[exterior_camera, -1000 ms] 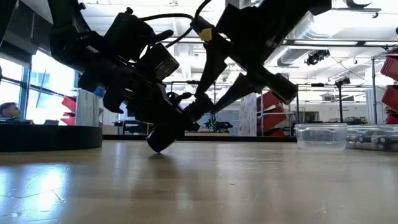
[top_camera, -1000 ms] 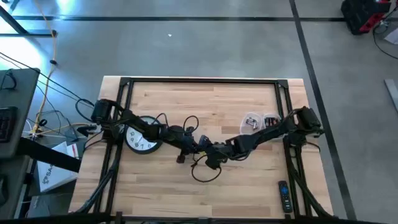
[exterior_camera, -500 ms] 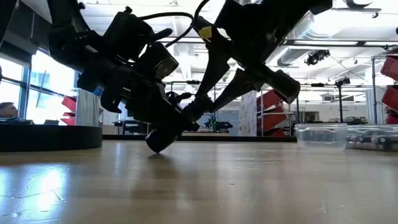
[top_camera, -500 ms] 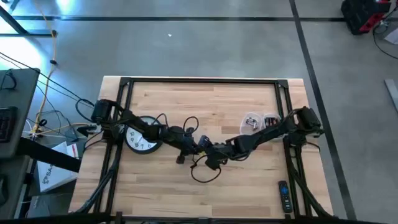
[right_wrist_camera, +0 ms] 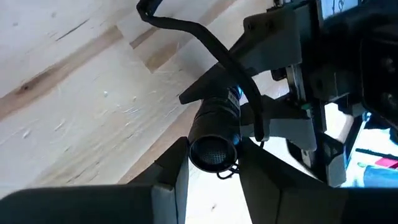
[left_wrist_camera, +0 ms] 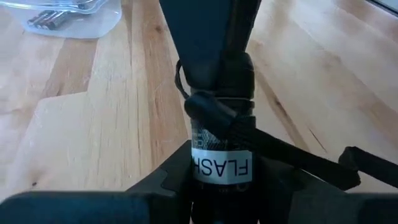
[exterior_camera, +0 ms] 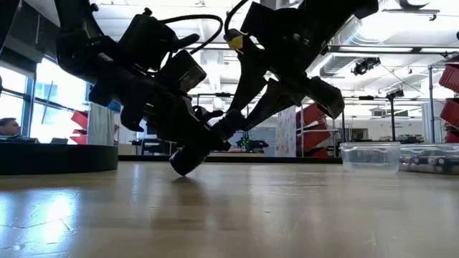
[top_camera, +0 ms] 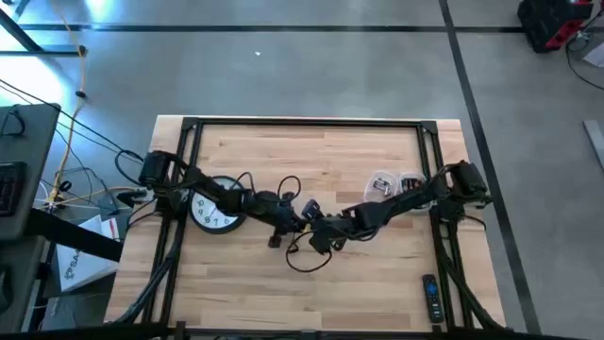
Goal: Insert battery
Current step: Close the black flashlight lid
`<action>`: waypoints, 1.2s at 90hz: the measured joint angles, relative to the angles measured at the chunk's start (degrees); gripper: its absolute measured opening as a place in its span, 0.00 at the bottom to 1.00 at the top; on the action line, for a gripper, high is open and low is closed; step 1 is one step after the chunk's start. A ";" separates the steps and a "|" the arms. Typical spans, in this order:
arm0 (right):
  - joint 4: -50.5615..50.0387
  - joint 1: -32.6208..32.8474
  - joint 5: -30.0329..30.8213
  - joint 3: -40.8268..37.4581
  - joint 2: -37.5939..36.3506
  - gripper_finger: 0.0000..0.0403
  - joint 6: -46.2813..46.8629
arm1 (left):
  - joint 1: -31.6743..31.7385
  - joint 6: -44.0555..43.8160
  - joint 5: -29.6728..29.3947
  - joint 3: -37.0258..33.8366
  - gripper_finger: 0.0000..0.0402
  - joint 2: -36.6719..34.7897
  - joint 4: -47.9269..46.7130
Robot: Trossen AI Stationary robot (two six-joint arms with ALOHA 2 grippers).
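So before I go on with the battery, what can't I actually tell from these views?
- Battery in the flashlight: right wrist view shows its closed end; the inside is hidden.
- Right pincer: whether it grips; the flashlight lies between its fingers, contact hidden.
- Left pincer: closes around the flashlight, but how firmly can't be seen.
- Clear containers: contents too small in the high view.

- Flashlight (left_wrist_camera: 222, 158): black cylinder with a white "FLASH" label, tilted, one end on the table near the middle, toward the front edge.
- Batteries (top_camera: 411, 185): in clear containers near the right edge.
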 joint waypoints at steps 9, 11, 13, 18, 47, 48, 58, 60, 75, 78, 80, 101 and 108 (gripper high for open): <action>-0.39 -0.54 -0.09 0.00 0.00 0.22 2.70 | 0.01 0.07 -1.22 0.00 0.25 0.00 0.19; -0.46 -0.65 -0.09 0.00 0.00 0.22 3.31 | 0.03 0.08 -1.35 0.00 0.25 0.00 0.21; -0.51 -0.77 -0.09 0.00 0.00 0.22 4.04 | 0.04 0.23 -1.42 -0.02 0.25 0.00 0.21; -0.69 -0.99 -0.13 0.00 0.00 0.22 5.82 | 0.04 0.46 -1.93 -0.02 0.25 0.00 0.25; -0.60 -3.08 -3.27 0.00 0.00 0.22 18.68 | -1.32 3.21 -8.43 -0.07 0.25 -0.78 -0.93; -0.60 -3.17 -3.39 0.00 0.00 0.22 19.13 | -1.38 3.31 -8.84 -0.07 0.25 -0.79 -0.94; -0.65 -4.30 -4.71 0.00 0.00 0.22 24.12 | -1.93 4.12 -12.38 -0.07 0.25 -0.83 -1.02; -0.64 -4.49 -4.85 0.00 0.00 0.22 25.23 | -2.04 4.46 -13.01 -0.07 0.25 -0.83 -1.02; -0.43 -6.17 -5.31 0.00 0.00 0.22 32.99 | -2.95 6.14 -18.24 -0.07 0.25 -0.83 -1.12; -0.39 -6.54 -5.36 0.00 0.00 0.22 34.61 | -3.06 6.66 -19.49 -0.07 0.25 -0.83 -1.14; -0.34 -6.82 -5.42 0.00 0.00 0.22 35.77 | -3.20 6.96 -20.34 -0.07 0.25 -0.83 -1.18; 0.34 -9.83 -9.83 0.00 0.02 0.22 51.01 | -4.41 9.43 -26.93 -0.07 0.25 -0.85 -1.42; 0.66 -10.74 -12.31 0.00 0.02 0.22 55.08 | -4.90 9.98 -28.43 -0.07 0.25 -0.85 -1.62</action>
